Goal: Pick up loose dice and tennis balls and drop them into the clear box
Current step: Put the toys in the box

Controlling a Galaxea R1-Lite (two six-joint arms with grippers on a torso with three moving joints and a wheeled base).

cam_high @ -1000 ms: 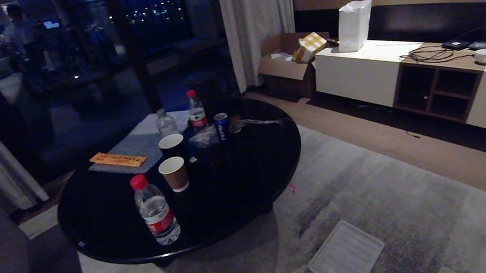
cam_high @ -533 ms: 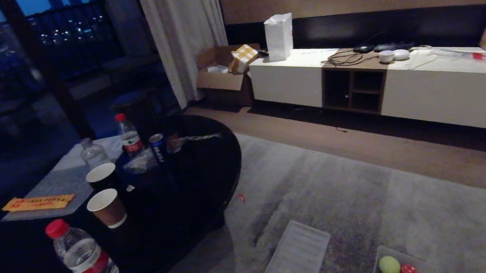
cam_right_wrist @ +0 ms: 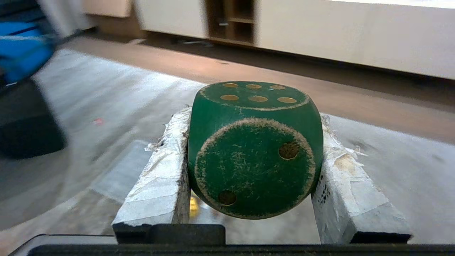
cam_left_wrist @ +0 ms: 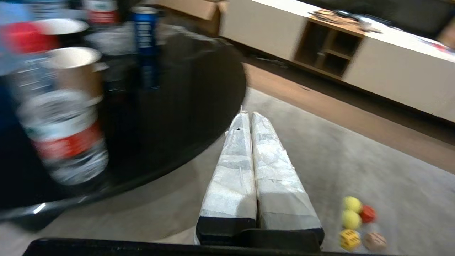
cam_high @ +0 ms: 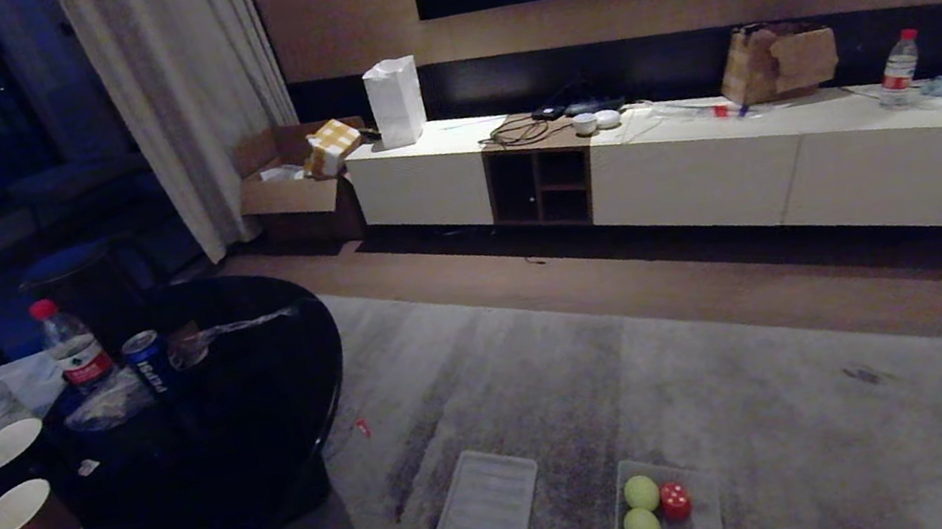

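On grey carpet (cam_high: 742,372), clear box (cam_high: 710,494), black table (cam_high: 264,408), white cabinet (cam_high: 707,174)

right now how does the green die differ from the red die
The green die is clamped in the right claw, off the floor; the red die lies in the clear box beside two tennis balls. Green has gold pips, red has white. Both are rounded cubes.

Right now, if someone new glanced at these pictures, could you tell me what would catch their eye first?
Most striking is the green die, clamped between the right gripper's taped fingers in the right wrist view. Next, on the rug, the clear box holds two tennis balls with red, yellow and tan dice, its ribbed lid lying beside it. The black round table on the left carries bottles and cups.
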